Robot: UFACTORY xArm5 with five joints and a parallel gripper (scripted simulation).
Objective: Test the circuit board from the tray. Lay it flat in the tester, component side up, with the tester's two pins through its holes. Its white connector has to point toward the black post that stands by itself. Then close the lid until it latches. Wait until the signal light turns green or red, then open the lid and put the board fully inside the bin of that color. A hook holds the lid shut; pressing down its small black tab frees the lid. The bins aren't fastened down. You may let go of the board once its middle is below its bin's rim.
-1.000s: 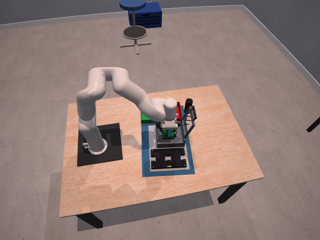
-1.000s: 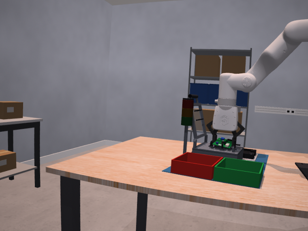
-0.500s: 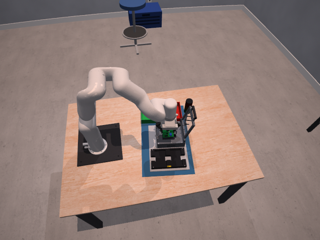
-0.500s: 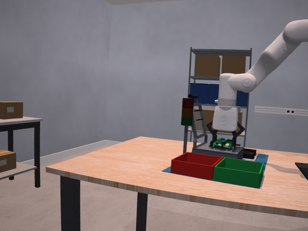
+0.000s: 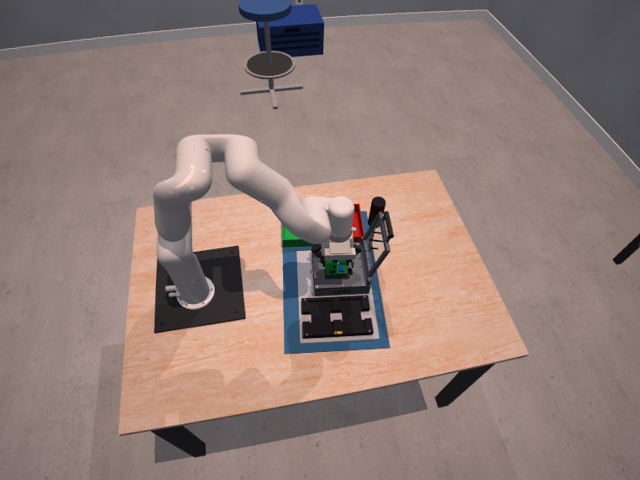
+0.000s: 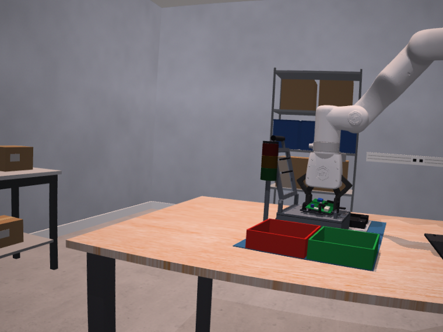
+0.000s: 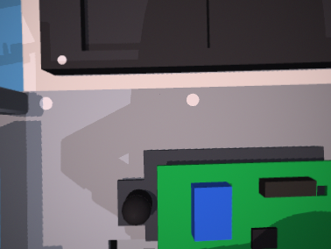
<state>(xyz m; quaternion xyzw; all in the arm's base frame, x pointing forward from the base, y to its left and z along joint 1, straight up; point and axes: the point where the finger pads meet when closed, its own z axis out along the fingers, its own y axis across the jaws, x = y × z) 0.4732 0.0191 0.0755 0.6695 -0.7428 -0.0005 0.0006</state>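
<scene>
One circuit board (image 5: pixel 336 268) (image 6: pixel 318 205) (image 7: pixel 175 197) is pinched between the fingers of the hand (image 5: pixel 338 265) (image 6: pixel 321 208), component side up, directly over the tester (image 5: pixel 341 290) (image 6: pixel 311 219) (image 7: pixel 88 114). Whether the board touches the tester, and whether the pins enter its holes, cannot be determined from these views. The board's white connector (image 6: pixel 327 208) is on the side facing the bins. The lid (image 5: pixel 378 267) (image 6: pixel 291 172) stands raised, on the side of the tester away from the arm's base plate (image 5: pixel 232 310). All three sections of the signal light (image 5: pixel 377 204) (image 6: pixel 269 161), red, amber and green, are dark. The black tray (image 5: pixel 351 328) (image 7: pixel 175 57) is located just beside the tester, toward one long edge of the bench (image 5: pixel 439 310) (image 6: pixel 200 228). The red bin (image 5: pixel 360 221) (image 6: pixel 277 243) and green bin (image 5: pixel 296 237) (image 6: pixel 341 253) are positioned side by side toward the opposite long edge; the green unit is the nearer to the base plate's end of the bench. Tester, tray and bins share a blue mat (image 5: pixel 336 349) (image 6: pixel 377 226) (image 7: pixel 9 44). The white arm (image 5: pixel 264 180) (image 6: pixel 390 78) extends from the base plate, beside a short edge of the bench, and bends down over the tester.
</scene>
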